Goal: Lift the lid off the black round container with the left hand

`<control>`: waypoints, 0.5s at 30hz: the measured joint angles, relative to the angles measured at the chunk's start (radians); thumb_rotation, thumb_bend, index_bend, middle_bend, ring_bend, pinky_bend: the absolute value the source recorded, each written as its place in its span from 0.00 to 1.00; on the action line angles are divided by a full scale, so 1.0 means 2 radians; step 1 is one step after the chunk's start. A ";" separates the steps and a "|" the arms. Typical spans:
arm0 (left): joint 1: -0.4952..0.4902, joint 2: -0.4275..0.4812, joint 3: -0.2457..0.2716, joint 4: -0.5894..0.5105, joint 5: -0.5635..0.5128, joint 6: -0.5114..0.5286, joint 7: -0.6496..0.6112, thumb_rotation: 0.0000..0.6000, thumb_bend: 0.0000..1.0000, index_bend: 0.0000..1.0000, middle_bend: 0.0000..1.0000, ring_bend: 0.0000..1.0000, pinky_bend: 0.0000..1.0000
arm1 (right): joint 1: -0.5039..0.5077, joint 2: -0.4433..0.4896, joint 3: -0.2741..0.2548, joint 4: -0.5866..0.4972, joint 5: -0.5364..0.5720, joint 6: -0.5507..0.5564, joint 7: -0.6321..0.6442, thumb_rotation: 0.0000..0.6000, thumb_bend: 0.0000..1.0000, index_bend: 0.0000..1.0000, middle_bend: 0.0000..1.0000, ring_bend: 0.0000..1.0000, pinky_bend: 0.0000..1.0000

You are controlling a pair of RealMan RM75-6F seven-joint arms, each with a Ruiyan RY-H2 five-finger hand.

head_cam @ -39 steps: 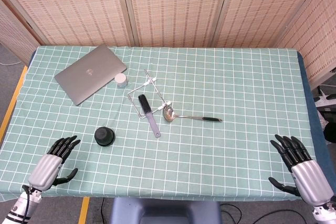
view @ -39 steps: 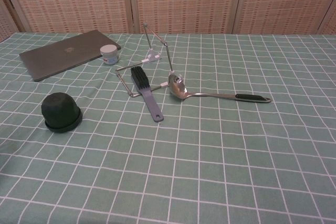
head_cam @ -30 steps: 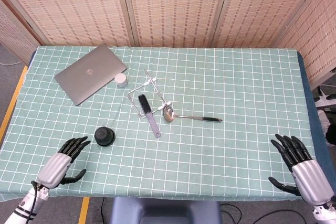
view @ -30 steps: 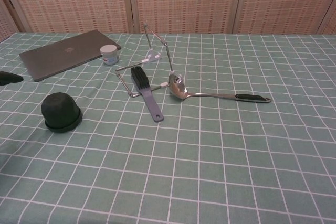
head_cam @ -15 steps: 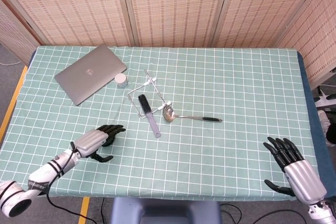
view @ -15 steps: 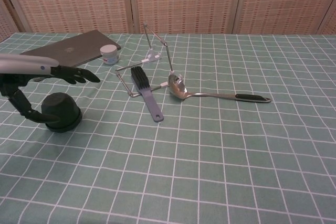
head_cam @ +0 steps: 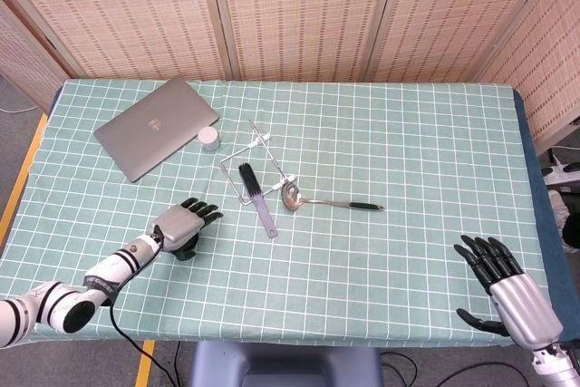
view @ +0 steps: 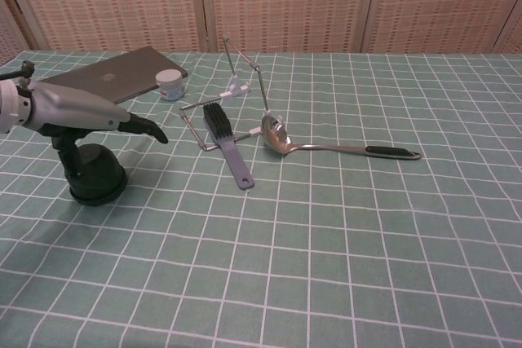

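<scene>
The left robot hand (head_cam: 184,221) hovers over the black round container (view: 96,177), fingers spread and gripping nothing, thumb down beside the lid. The container stands at 8 o'clock on the counter (head_cam: 408,142), its lid in place. The right robot hand (head_cam: 507,292) rests open at 4 o'clock, well apart.

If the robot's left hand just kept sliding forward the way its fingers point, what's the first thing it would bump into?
Probably the brush. The left hand sits over the black container with fingers aimed toward the table's middle, where the brush lies beside the wire stand. The hand looks raised, so it might pass above.
</scene>
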 measured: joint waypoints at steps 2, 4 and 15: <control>-0.013 -0.005 0.011 0.004 -0.034 -0.003 0.021 1.00 0.30 0.00 0.00 0.00 0.05 | 0.001 0.000 0.000 0.001 0.000 -0.002 0.002 1.00 0.11 0.00 0.00 0.00 0.00; -0.025 -0.010 0.022 0.006 -0.064 -0.005 0.035 1.00 0.30 0.00 0.00 0.00 0.05 | 0.001 -0.001 0.000 0.001 0.001 -0.001 0.004 1.00 0.11 0.00 0.00 0.00 0.00; -0.055 -0.030 0.073 0.016 -0.131 0.019 0.074 1.00 0.29 0.10 0.12 0.01 0.18 | 0.004 0.000 0.000 0.001 0.005 -0.005 0.008 1.00 0.11 0.00 0.00 0.00 0.00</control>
